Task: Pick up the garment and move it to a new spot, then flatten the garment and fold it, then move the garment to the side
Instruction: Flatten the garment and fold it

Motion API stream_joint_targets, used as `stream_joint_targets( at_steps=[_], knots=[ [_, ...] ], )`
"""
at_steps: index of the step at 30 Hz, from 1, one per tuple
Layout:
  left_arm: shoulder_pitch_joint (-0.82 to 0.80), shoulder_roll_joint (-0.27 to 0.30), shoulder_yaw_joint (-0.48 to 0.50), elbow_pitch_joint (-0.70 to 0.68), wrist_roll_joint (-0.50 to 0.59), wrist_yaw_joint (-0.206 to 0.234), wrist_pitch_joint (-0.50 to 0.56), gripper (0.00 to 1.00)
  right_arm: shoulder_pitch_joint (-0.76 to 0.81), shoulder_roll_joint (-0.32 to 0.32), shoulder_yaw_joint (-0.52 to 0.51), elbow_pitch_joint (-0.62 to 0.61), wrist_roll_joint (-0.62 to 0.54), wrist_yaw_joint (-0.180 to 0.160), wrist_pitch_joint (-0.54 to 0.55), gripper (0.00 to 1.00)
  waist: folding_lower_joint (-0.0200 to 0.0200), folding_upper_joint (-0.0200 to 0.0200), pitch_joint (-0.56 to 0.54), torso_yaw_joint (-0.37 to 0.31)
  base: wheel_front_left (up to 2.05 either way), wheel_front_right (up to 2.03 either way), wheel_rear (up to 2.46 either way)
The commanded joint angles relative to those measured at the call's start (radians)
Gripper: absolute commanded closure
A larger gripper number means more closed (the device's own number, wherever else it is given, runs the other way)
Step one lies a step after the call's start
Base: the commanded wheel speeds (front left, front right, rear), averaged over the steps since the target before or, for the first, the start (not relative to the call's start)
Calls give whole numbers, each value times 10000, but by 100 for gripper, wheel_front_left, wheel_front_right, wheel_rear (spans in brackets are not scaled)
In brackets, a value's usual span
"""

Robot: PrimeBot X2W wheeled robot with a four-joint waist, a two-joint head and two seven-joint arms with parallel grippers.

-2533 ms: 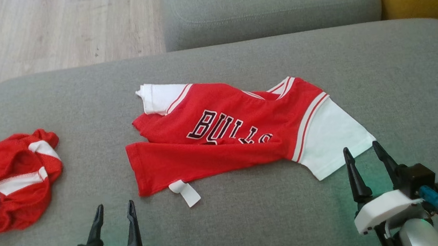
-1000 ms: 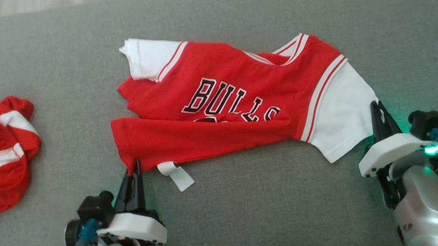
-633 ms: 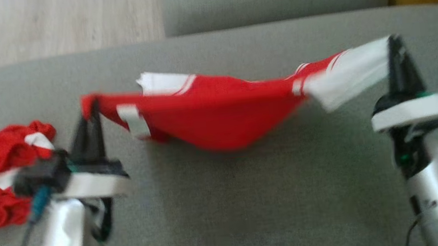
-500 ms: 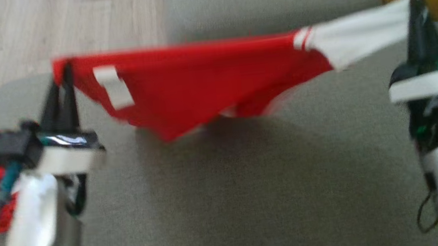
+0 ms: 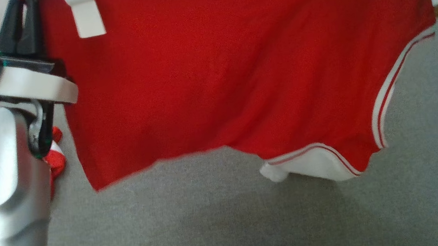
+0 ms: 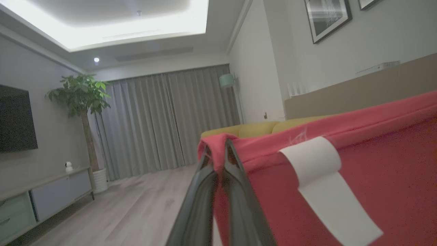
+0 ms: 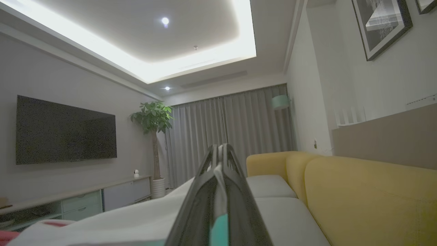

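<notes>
Hanging in the air above the grey sofa cushion (image 5: 212, 220), the garment (image 5: 218, 78) is stretched between the two arms, its upper edge cut off by the top of the head view. A plain red side faces the camera, slightly blurred, with a white label (image 5: 84, 13) near the left corner and a white sleeve (image 5: 315, 166) drooping at the bottom. The left gripper (image 6: 218, 150) is clamped on a red corner of the cloth. The right gripper (image 7: 220, 148) is closed too, with white cloth pinched between its fingers; in the head view just its pale housing pokes in at the top right. The left forearm (image 5: 3, 180) hides most of a second red piece (image 5: 55, 155) lying on the cushion. A yellow sofa (image 7: 358, 191) stands beyond.
</notes>
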Motion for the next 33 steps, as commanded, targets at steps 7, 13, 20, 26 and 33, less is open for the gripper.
stream_joint_targets(
  at_steps=[7, 13, 20, 26, 33],
  knots=[
    [-2718, 203, 146, 1497, 609, 572, -1045, 100, -3155, 83, 77, 1626, -1250, -7, -1043, 100, 0, 0, 1870, -208, 0, 0, 0],
    [-4352, -157, 536, 2389, 451, 974, -2046, 100, -4958, 118, -865, 3125, -1922, -7, -1840, 100, 0, 0, 2317, -316, 0, 0, 0],
    [-3526, -356, 741, 2857, 273, 875, -2125, 100, -4358, 267, -1582, 3381, -1411, -7, -1917, 100, 0, 0, 2434, -577, 0, 0, 0],
    [-588, -1082, 1309, 2908, -216, 615, -2129, 100, -1236, 606, -1074, 2950, -487, -7, -1920, 100, 0, 0, 2399, -878, 0, 0, 0],
    [2509, -1922, 2056, 3159, -515, 328, -2130, 100, 2814, 858, -55, 2308, 992, -7, -1921, 100, 0, 0, 2136, -1119, 0, 0, 0]
  ],
)
